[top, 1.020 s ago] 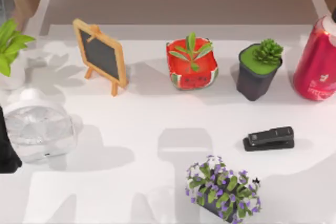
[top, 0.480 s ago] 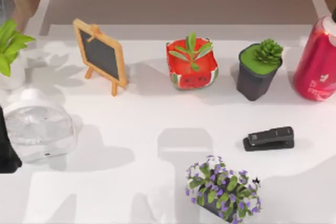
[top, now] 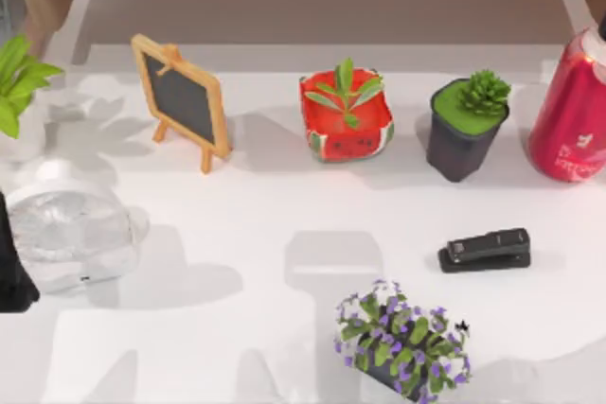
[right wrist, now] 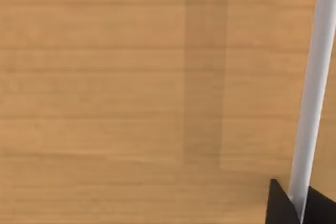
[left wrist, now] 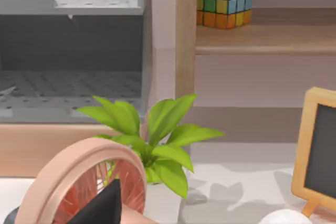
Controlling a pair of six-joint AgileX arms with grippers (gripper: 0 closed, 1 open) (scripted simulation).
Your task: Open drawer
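A chalkboard easel (top: 182,99), watermelon planter (top: 347,115), stapler (top: 485,249) and fan (top: 68,224) are carried by the white bench (top: 265,224).

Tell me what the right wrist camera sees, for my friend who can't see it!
A wide wooden drawer front with grain lines fills the picture. A pale metal bar handle runs along one side, and the right claw's dark fingertips sit either side of it.

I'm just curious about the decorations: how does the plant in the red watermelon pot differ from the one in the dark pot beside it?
The watermelon pot is red with a green-and-white rim and painted seeds; the dark pot is plain and near black. The watermelon pot's plant has long, loose, spreading leaves; the dark pot's plant is a compact, spiky rosette on a flat green top. The watermelon pot looks low and wide, the dark pot taller and tapering downward. Both stand upright in the same row on the white table.
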